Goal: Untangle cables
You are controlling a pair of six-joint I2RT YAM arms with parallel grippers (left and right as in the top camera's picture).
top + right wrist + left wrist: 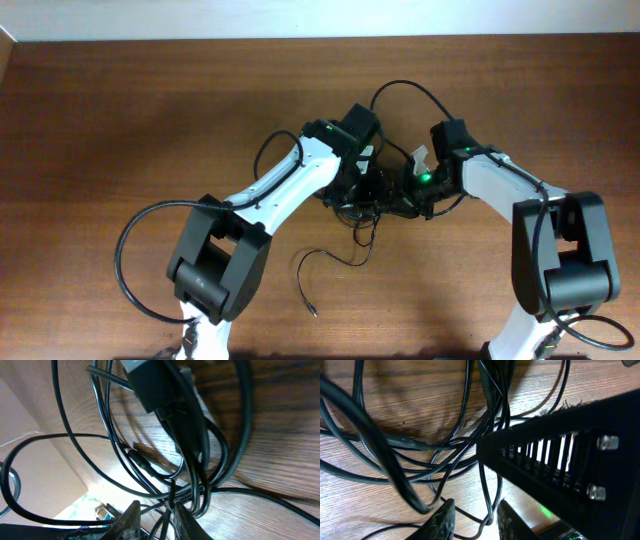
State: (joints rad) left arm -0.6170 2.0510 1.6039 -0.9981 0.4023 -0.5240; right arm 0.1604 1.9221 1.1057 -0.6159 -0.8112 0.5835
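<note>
The cables (368,208) lie as a knotted bundle on the worktop (120,120) at mid-table, directly beneath both arms. One loose strand (305,272) trails from the bundle toward the near edge.

Left claw (476,521): the fingers stand apart. A thin strand loops through the gap and is not pinched.

Right claw (156,521): the fingers stand close together, and several strands run into the gap. The right wrist view does not show whether they are clamped.

Hazards from this position:

1. Tightening the knot. The strands cross repeatedly near both claws. If both arms hold the same loop and pull apart, the tangle is likely to cinch rather than open.
2. Multi-strand grasp. If the right claw closes on several strands together, the whole bundle may lift without any strand separating.
3. Slip. A single thin strand may slide out of the left claw when it closes.
4. Collision. The two claws work very near each other, so a small lateral move could bring them into contact.
</note>
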